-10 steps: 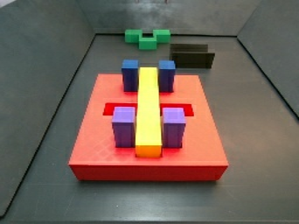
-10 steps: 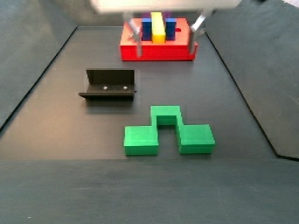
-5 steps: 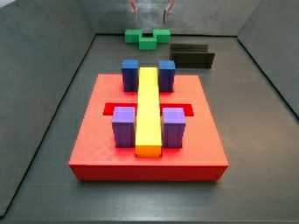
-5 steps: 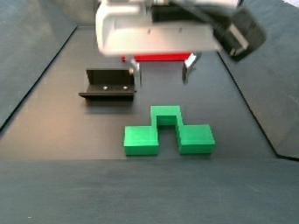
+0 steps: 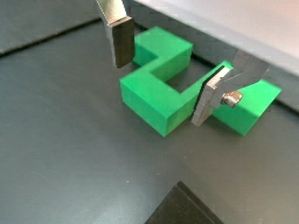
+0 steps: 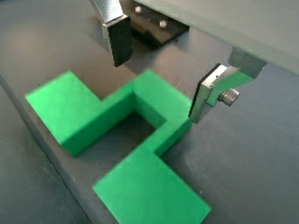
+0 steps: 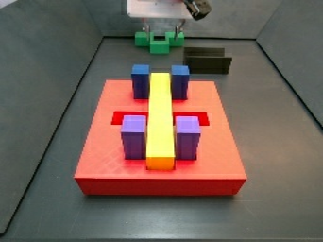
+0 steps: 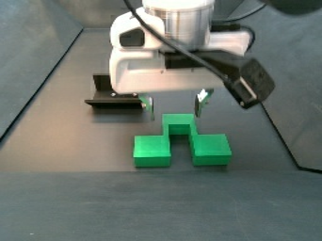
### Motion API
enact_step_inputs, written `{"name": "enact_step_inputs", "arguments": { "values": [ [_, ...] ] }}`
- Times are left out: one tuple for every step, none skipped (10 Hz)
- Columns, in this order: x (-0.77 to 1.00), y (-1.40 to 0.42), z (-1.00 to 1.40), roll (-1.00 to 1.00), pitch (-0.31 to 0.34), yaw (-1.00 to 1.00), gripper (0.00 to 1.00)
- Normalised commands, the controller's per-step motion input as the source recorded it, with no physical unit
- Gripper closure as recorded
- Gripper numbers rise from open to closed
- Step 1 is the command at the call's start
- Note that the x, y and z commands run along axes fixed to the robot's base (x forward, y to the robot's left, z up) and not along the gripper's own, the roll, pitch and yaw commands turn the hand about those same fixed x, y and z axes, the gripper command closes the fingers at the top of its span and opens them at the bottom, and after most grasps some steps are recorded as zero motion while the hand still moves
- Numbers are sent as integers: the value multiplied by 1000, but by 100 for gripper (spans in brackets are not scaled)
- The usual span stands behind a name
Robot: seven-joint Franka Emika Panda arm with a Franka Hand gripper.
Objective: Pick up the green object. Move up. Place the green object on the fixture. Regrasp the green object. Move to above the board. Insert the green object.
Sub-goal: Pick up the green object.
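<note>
The gripper (image 5: 165, 72), hanging spread just above the green object (image 5: 176, 80), is showing flat, brushed silver metal fingers (image 6: 212, 91) with dark matt pads. The green object below it is looking like smooth matt plastic. Behind the gripper, the fixture (image 8: 119, 93) is appearing dark and dull. Farther off, the board (image 7: 161, 142) is showing finely ribbed red plastic.

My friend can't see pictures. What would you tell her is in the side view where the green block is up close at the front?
A white robot arm's gripper hangs open just above the middle of a green object lying on a dark floor, one silver finger on each side. Behind it to the left stands the dark fixture.
</note>
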Motion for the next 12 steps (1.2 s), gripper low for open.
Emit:
{"name": "enact_step_inputs", "arguments": {
  "values": [
    [-74, 89, -226, 0, 10, -31, 0],
    [-60, 100, -186, 13, 16, -34, 0],
    [-97, 123, -249, 46, 0, -54, 0],
    [-154, 71, -389, 64, 0, -60, 0],
    [0, 20, -226, 61, 0, -11, 0],
    [0, 0, -186, 47, 16, -20, 0],
    [0, 0, -106, 21, 29, -3, 0],
    [29, 0, -34, 0, 37, -54, 0],
    [140, 0, -111, 0, 24, -186, 0],
    [106, 0, -34, 0, 47, -160, 0],
    [129, 0, 0, 0, 54, -134, 0],
    [74, 0, -40, 0, 51, -117, 0]
  ]
}}
